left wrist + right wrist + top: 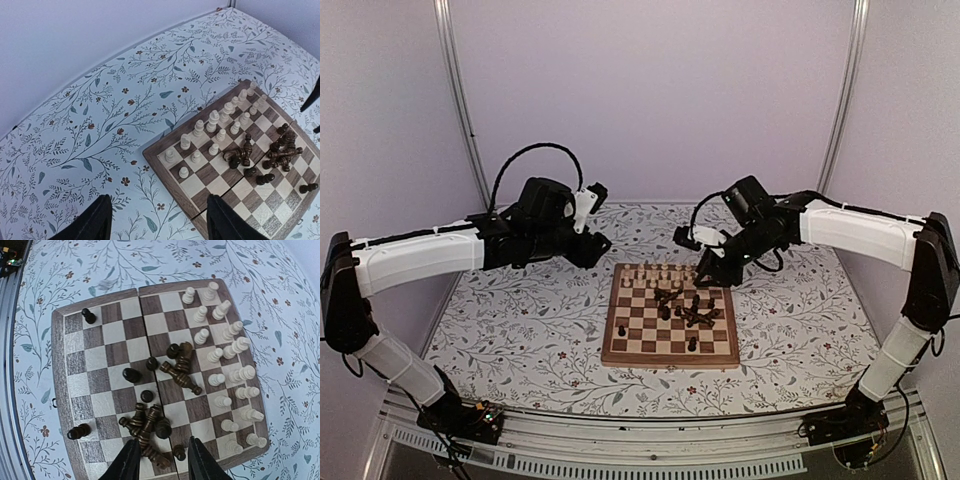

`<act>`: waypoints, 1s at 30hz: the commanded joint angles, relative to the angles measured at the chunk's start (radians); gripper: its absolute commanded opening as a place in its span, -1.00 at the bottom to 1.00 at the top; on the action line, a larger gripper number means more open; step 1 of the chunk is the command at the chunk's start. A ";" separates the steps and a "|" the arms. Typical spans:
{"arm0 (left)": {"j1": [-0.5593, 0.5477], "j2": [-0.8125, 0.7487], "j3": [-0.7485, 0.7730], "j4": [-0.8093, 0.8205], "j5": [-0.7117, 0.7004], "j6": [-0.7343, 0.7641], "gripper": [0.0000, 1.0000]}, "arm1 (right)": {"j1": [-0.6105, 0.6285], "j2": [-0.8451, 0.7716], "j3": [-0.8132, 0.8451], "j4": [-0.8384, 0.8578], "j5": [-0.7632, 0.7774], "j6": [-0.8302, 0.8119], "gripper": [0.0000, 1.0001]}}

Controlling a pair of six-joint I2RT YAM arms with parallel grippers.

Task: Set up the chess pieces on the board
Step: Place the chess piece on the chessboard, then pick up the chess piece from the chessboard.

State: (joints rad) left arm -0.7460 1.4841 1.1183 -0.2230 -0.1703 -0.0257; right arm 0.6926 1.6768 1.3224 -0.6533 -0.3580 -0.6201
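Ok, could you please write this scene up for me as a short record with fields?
board: open flat, centre seam visible
pale pieces: upright in two rows along the far edge
dark pieces: about half toppled in two heaps mid-board, the rest upright
left gripper: open, empty, off the board to its left
right gripper: open, empty, above one dark heap

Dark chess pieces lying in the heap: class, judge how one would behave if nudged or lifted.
Likely to roll: the dark chess pieces are round, turned shapes lying on their sides on the board. Probably stiff and light, being small wood. Lifting one may disturb its neighbours, since they lie touching.
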 commanded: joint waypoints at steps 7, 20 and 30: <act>-0.003 0.002 0.023 -0.013 0.043 0.016 0.31 | -0.027 0.108 0.012 0.009 -0.029 0.046 -0.21; -0.003 0.013 0.031 -0.025 0.087 0.012 0.32 | -0.027 0.202 0.033 0.014 0.008 0.069 -0.19; -0.004 0.019 0.034 -0.029 0.101 0.010 0.32 | -0.027 0.205 0.043 0.017 0.048 0.079 -0.80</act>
State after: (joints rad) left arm -0.7460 1.4902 1.1278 -0.2489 -0.0856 -0.0216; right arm 0.6617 1.8774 1.3380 -0.6449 -0.3389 -0.5541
